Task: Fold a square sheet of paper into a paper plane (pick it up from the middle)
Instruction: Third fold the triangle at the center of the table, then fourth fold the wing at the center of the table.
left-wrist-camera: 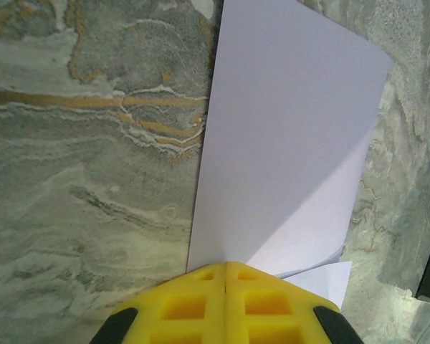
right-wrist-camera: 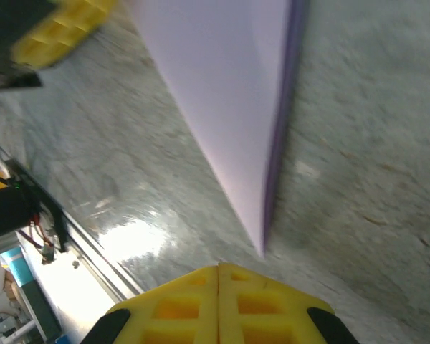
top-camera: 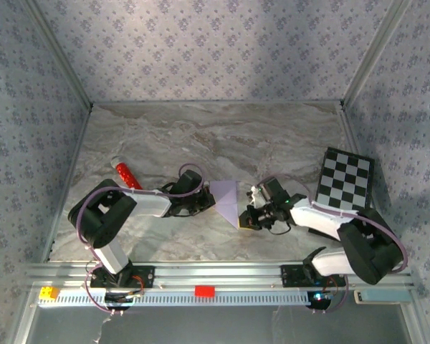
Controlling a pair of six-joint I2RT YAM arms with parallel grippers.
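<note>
The folded lilac paper lay left of the checkered board, the closed left gripper touching its edge and the closed right gripper just off its point, where a sideways push might skew the crease.

1. In the left wrist view the lilac paper runs off the top edge, and its near edge is hidden under the left gripper.
2. The right wrist view is blurred, and the paper's wide end is cut off at the top.
3. From above, the checkered board has its near edge partly behind the right arm.
</note>
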